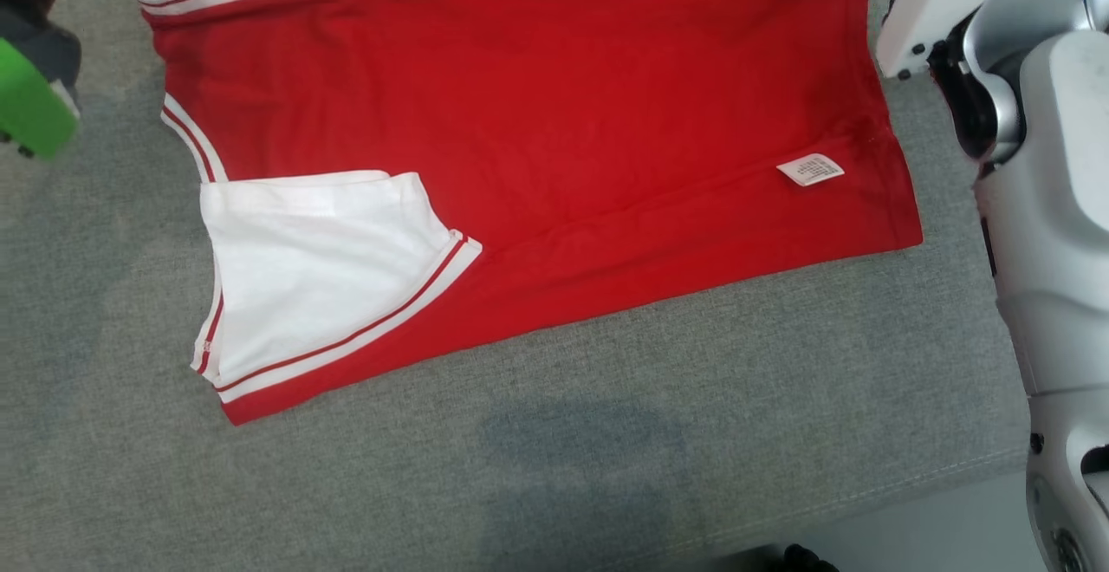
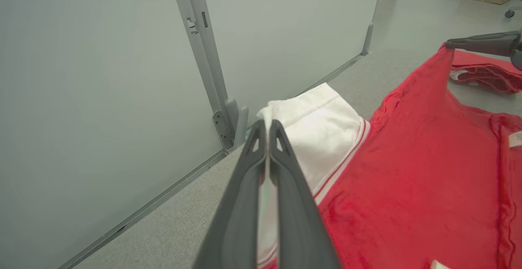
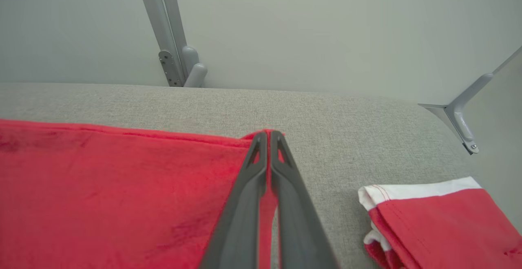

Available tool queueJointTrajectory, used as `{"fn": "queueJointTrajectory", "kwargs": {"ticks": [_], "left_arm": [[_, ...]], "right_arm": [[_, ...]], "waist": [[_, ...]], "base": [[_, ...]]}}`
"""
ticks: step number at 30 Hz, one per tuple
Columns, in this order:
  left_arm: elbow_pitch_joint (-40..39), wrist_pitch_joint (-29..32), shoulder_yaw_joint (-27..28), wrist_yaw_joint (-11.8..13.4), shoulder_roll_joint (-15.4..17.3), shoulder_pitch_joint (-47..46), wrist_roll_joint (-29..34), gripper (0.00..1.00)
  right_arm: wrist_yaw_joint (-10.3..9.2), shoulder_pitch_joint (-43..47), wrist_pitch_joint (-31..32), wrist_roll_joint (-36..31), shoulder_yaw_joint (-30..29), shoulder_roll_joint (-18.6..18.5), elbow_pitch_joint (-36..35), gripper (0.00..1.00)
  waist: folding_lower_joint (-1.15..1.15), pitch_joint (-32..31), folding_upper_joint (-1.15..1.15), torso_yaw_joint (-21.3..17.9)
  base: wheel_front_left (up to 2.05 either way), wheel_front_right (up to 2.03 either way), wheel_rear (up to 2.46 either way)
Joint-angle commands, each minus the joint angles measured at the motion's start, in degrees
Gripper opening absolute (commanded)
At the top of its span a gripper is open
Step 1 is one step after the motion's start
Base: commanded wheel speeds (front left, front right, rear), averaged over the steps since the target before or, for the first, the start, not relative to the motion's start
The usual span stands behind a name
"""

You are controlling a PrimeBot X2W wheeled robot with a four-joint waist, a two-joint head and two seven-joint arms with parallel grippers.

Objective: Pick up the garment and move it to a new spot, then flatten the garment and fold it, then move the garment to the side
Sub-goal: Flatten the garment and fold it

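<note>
While the red T-shirt (image 1: 563,104) lay spread across the grey fabric-covered desk (image 1: 606,468), both claws were clenched on its far edge. Seen from the left wrist, the left claw (image 2: 267,124) pinched the edge of a white sleeve (image 2: 322,126), with pale cloth showing in the narrow slit between its two dark fingers. From the right wrist, the right claw (image 3: 267,134) gripped a red corner of the shirt's hem, and the left wrist view showed that corner drawn up to the claw's tip, above the desk. In the head view the shirt's near white sleeve (image 1: 321,269), trimmed with red stripes, lay folded over onto the red body, and a small white care label (image 1: 810,169) sat near the hem on the right. A pale robot arm (image 1: 1048,208) stood at that view's right edge. Another red-and-white garment (image 3: 440,220) lay folded on the desk, to the right of the right claw and apart from the shirt. A grey partition wall (image 3: 306,28) stood behind the desk.
</note>
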Motion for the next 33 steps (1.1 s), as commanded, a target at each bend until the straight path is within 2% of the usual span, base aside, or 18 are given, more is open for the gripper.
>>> {"fn": "queueJointTrajectory", "kwargs": {"ticks": [1,8,13,17,22,33], "left_arm": [[-0.36,-0.59,0.13,0.12,0.67,0.99,-0.35,0.0],[-8.33,-3.91,0.15,0.12,6.76,10.41,-1.29,0.0],[-12.25,-4.58,0.32,0.12,8.7,16.25,-3.28,0.0],[-14.53,-4.68,0.72,0.19,8.76,21.49,-5.57,0.0],[-15.74,-4.73,5.18,0.18,5.96,31.22,-7.68,0.0],[-9.39,-4.74,15.09,0.15,-3.42,47.25,-3.47,0.0]], "right_arm": [[-0.05,1.21,-0.13,0.48,0.14,-0.47,-0.39,0.0],[-0.05,10.75,0.66,5.93,0.64,-4.85,-7.64,0.0],[-0.05,18.32,2.21,8.19,-0.91,-6.89,-13.16,0.0],[-0.05,23.63,3.63,9.17,-1.55,-7.06,-16.82,0.0],[-0.05,30.14,4.78,9.97,-2.51,-6.31,-20.17,0.0],[-0.05,35.88,5.53,9.22,-5.06,-4.81,-18.76,0.0]], "waist": [[0.0,-1.37,0.0,0.67],[0.0,-4.67,0.0,1.73],[0.0,-6.41,0.0,3.05],[0.0,-7.1,0.0,3.59],[0.0,-7.52,0.0,4.11],[0.0,-8.26,0.0,4.76]], "base": [[0.0,0.0,0.0],[0.0,0.0,0.0],[0.0,0.0,0.0],[0.0,0.0,0.0],[0.0,0.0,0.0],[0.0,0.0,0.0]]}}
